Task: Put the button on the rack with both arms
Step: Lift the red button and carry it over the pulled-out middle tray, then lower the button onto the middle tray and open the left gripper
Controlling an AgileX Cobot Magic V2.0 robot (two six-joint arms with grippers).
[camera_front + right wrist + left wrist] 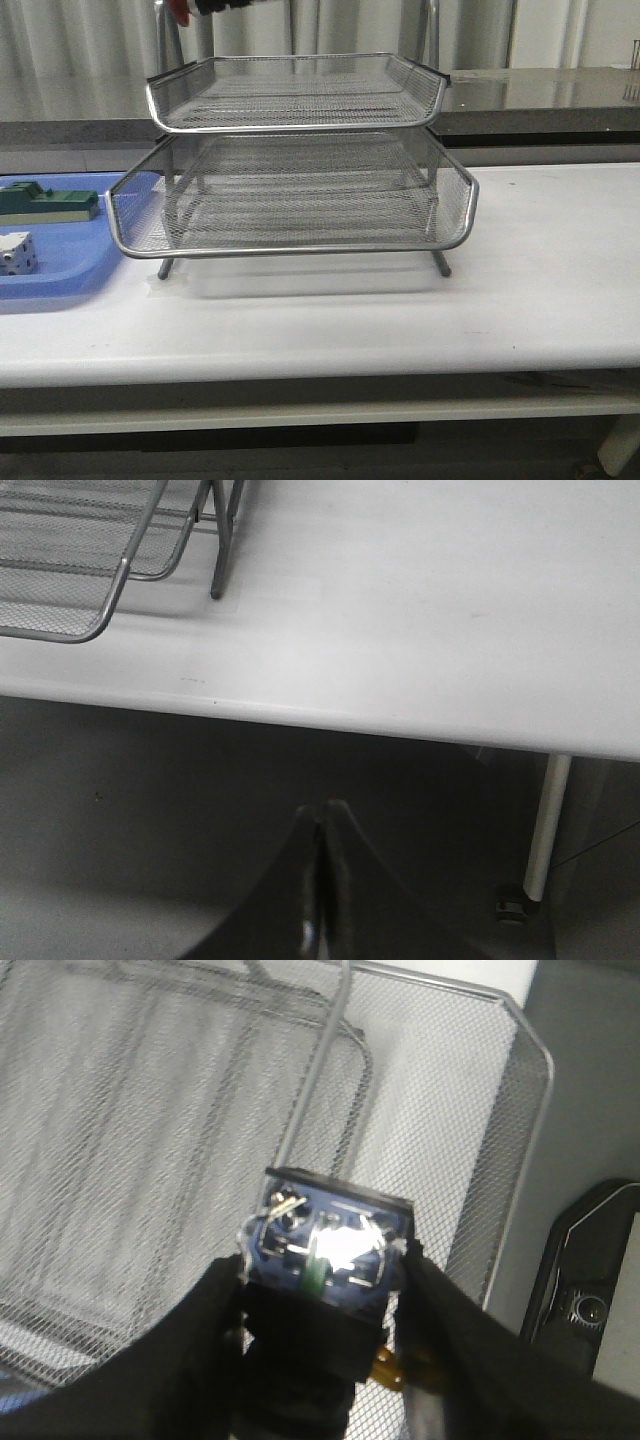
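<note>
The silver wire-mesh rack stands on the white table in the front view, two tiers showing. My left gripper is shut on the button, whose blue and black terminal end faces the wrist camera above the rack's mesh tray. In the front view only a bit of red button head and black gripper show at the top edge, above the rack's top left. My right gripper is shut and empty, raised beyond the table's front edge, with a corner of the rack in its view.
A flat blue tray lies left of the rack, with a green block and a white cube with holes on it. A grey counter runs behind the table. A table leg stands in my right gripper's view.
</note>
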